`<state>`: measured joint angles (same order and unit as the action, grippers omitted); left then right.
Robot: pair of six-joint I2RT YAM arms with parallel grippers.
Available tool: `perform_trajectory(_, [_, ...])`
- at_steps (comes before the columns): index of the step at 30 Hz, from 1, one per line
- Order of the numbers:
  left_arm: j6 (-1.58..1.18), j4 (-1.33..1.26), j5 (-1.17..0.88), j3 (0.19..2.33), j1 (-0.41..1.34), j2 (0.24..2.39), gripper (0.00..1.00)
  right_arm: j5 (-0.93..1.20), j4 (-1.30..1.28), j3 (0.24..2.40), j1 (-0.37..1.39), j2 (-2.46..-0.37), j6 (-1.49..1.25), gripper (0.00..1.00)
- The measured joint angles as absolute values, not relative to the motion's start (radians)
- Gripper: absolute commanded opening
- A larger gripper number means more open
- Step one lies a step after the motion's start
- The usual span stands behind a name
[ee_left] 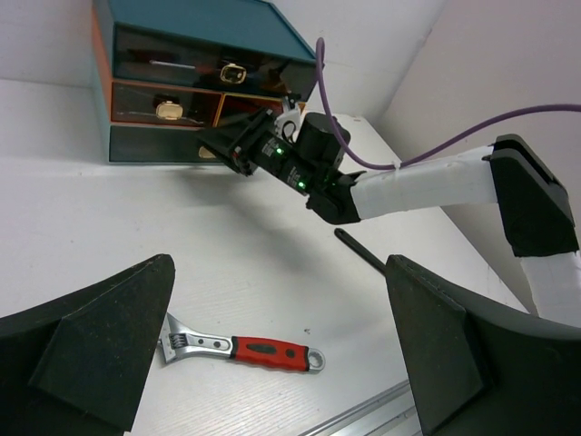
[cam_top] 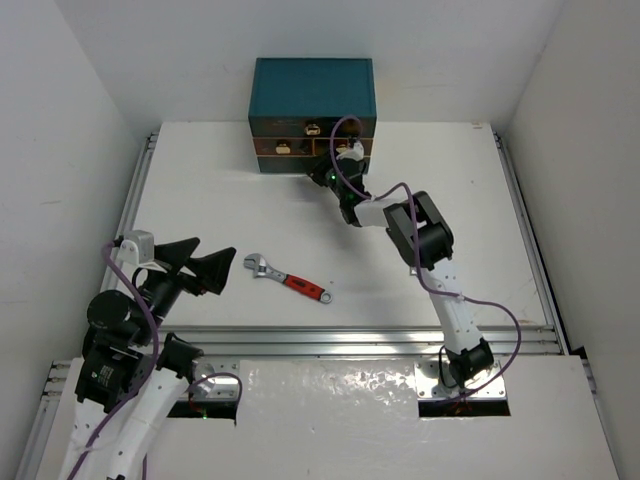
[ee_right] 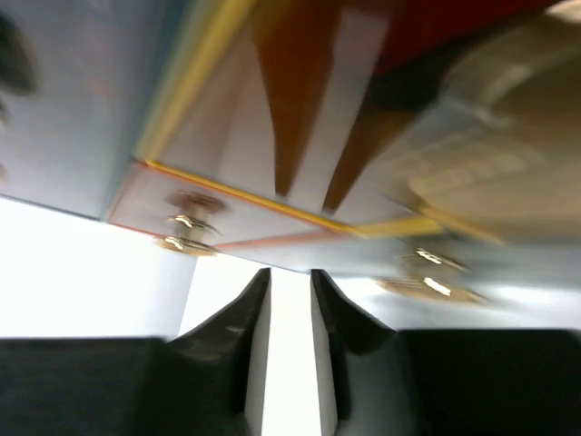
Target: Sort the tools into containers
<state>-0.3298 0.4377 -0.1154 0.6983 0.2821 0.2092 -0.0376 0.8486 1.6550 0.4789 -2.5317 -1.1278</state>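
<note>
A red-handled adjustable wrench (cam_top: 288,280) lies on the white table, also seen in the left wrist view (ee_left: 241,347). My left gripper (cam_top: 205,265) is open and empty, just left of the wrench's silver head; its point in its own view (ee_left: 280,272) is above the wrench. The teal chest (cam_top: 312,90) stands at the back with its drawers (ee_left: 163,109) showing pale knobs. My right gripper (cam_top: 335,175) is right at the drawer fronts (ee_right: 300,227). Its fingers (ee_right: 290,272) stand a narrow gap apart with nothing between them. A thin black tool (ee_left: 363,252) lies under the right arm.
White walls close in the table on the left, right and back. A metal rail (cam_top: 360,335) runs along the near edge. The right arm (cam_top: 420,235) and its purple cable stretch across the middle right of the table.
</note>
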Motion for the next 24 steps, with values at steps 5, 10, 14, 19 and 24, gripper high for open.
perform_trajectory(5, [-0.33,0.437,-0.115,0.698,0.284,0.207,1.0,-0.025,0.853,1.541,0.458,-2.489,-1.1,0.44])
perform_trajectory(10, [-0.33,0.438,-0.113,0.698,0.288,0.207,1.0,-0.018,0.851,1.509,0.44,-2.483,-1.089,0.61])
perform_trajectory(14, [-0.33,0.437,-0.113,0.698,0.288,0.207,1.0,-0.018,0.842,1.516,0.439,-2.483,-1.077,0.62])
perform_trajectory(19, [-0.33,0.438,-0.113,0.698,0.289,0.207,1.0,-0.023,0.773,1.575,0.439,-2.488,-1.073,0.58])
perform_trajectory(24, [-0.33,0.438,-0.113,0.698,0.289,0.207,1.0,-0.056,0.729,1.631,0.444,-2.528,-1.077,0.53])
